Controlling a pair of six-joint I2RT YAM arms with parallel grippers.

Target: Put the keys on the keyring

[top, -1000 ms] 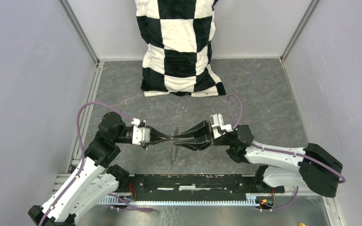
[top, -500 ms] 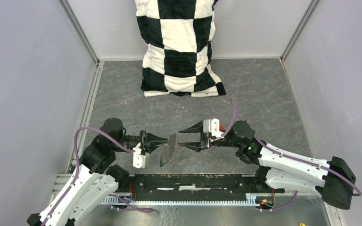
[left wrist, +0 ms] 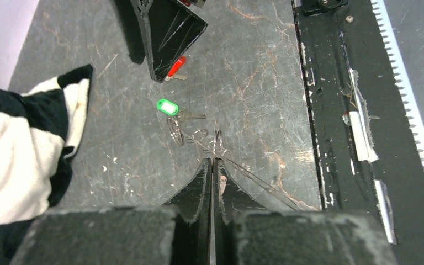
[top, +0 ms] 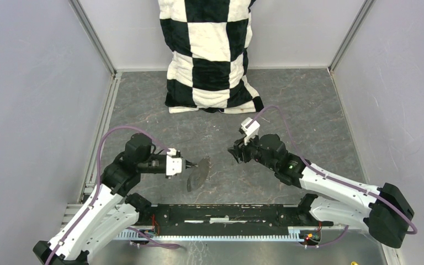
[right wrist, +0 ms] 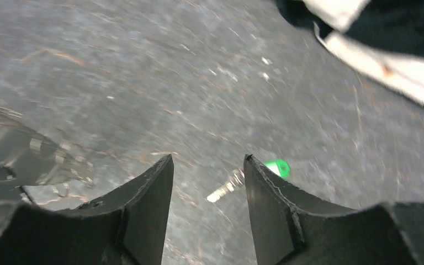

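Observation:
My left gripper (top: 193,164) (left wrist: 213,159) is shut on the thin wire keyring (left wrist: 217,141), holding it well above the floor; the loop runs back to the right past the fingers. Small links (left wrist: 176,135) hang from it. The green-headed key (left wrist: 168,106) (right wrist: 277,167) lies on the floor beyond the ring. The red-headed key (left wrist: 176,65) lies farther off, partly hidden by my right gripper's fingers (left wrist: 168,33). My right gripper (top: 233,152) (right wrist: 208,160) stands open above the green key, whose metal blade shows between the fingers; nothing is gripped.
A black-and-white checkered pillow (top: 212,55) (left wrist: 11,160) leans on the back wall. Grey walls close in both sides. The black rail (top: 226,212) (left wrist: 331,110) with the arm bases runs along the near edge.
My right gripper has opened, left the keyring and swung back to the right over the keys. My left gripper has turned and still holds the ring.

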